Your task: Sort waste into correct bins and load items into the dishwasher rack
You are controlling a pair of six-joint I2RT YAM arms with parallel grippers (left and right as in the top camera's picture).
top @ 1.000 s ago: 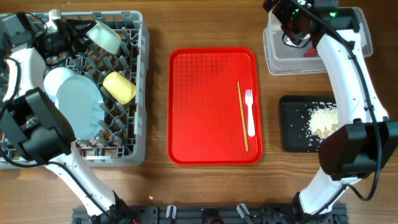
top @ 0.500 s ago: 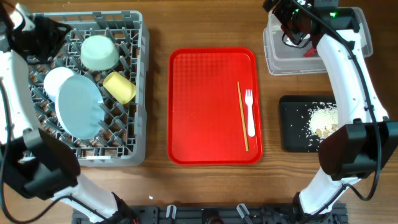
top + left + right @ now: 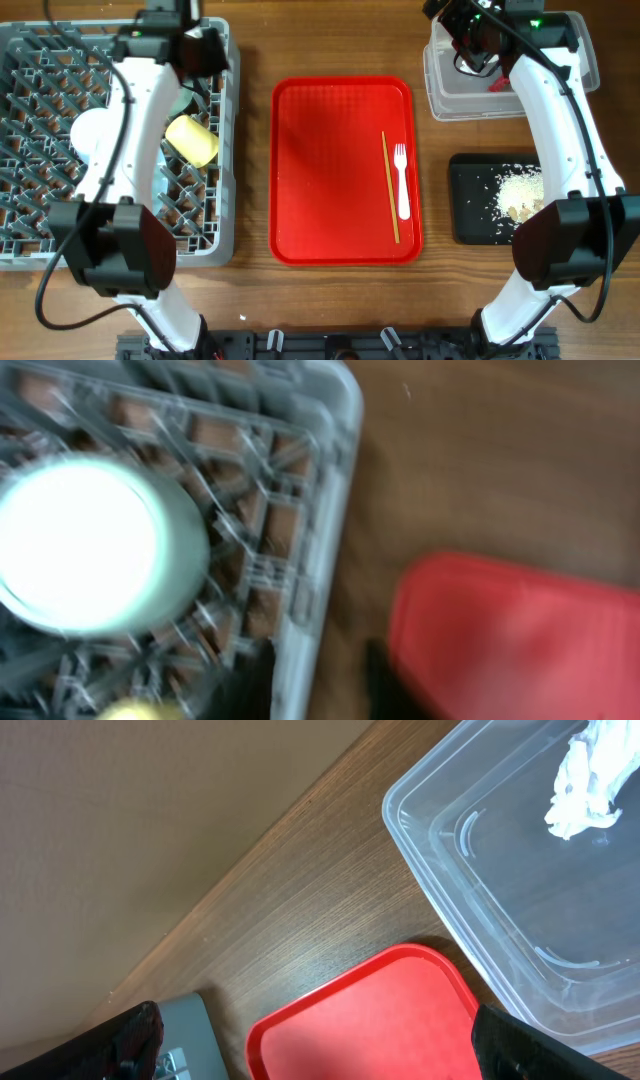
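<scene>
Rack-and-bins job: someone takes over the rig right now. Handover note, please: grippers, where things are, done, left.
Left gripper: jaws look open and empty (blurry view), over the rack's right edge.
Right gripper: open, empty, at the tub's corner.
Done: cup and a pale round dish in the rack; tissue and wrapper in the tub; rice in the black tray.
Left: fork and chopsticks lie on the red tray; they go in the rack. The left arm mostly hides the other dishes.
</scene>
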